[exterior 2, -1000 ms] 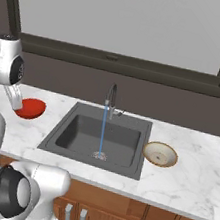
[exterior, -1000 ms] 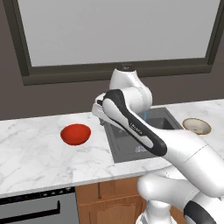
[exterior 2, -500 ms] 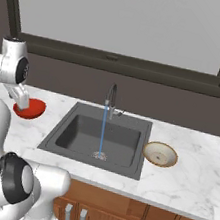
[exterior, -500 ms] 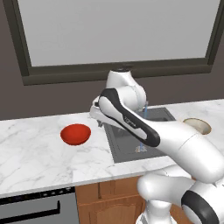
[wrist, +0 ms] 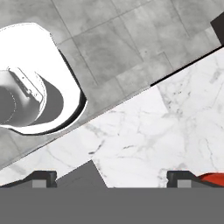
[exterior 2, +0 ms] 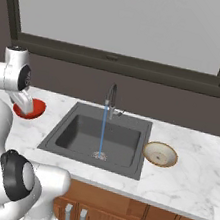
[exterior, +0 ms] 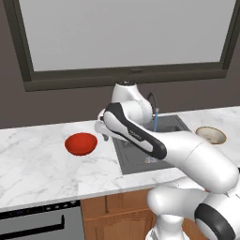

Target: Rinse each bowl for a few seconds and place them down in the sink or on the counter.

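The tool (wrist: pixel 112 177), tips spread wide and empty, hangs over the counter (exterior: pixel 33 164) just right of the red bowl (exterior: pixel 81 143). Best centre it over one rim wall before descending; the cream bowl (exterior: pixel 210 135) waits right of the sink (exterior 2: pixel 80 135).

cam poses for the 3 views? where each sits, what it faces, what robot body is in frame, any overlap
Left base view: behind the arm's left, facing the counter; arm rises lower right, open gripper near the red bowl.
Right base view: behind right, facing the sink and running faucet; arm at left.
Hand view: on the hand, looking down at marble, fingertips at bottom.
Shared: both base views show the red bowl, sink and beige bowl.
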Robot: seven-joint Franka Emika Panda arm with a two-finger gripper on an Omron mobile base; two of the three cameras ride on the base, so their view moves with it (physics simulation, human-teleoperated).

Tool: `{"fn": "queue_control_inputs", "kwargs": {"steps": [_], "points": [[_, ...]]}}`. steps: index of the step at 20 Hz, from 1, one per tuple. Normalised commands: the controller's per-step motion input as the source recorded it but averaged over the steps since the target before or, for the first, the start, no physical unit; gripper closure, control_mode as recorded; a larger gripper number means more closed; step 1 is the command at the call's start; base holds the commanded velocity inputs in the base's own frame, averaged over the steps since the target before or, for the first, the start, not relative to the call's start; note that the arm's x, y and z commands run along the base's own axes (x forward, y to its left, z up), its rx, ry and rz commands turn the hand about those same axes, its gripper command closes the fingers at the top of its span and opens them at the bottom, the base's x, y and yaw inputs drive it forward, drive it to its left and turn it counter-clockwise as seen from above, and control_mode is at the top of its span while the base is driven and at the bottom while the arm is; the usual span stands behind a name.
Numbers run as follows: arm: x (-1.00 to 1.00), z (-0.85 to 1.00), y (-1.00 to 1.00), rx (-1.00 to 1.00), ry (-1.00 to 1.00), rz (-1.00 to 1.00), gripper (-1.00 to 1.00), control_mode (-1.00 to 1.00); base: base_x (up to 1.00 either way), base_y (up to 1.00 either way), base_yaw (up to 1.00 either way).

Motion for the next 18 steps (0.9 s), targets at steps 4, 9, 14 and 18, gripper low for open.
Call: {"fn": "queue_control_inputs", "kwargs": {"steps": [4,9,14,18], "points": [[0.10,-0.32,0.04,0.00,-0.08,0.03,-1.00,-1.00,0.00,0.00,0.00],[0.17,-0.21,0.01,0.00,-0.08,0.01,-1.00,-1.00,0.00,0.00,0.00],[0.24,-0.16,0.01,0.00,-0.08,0.00,-1.00,-1.00,0.00,0.00,0.00],[0.30,-0.10,0.03,0.01,-0.07,0.00,-1.00,-1.00,0.00,0.00,0.00]]}}
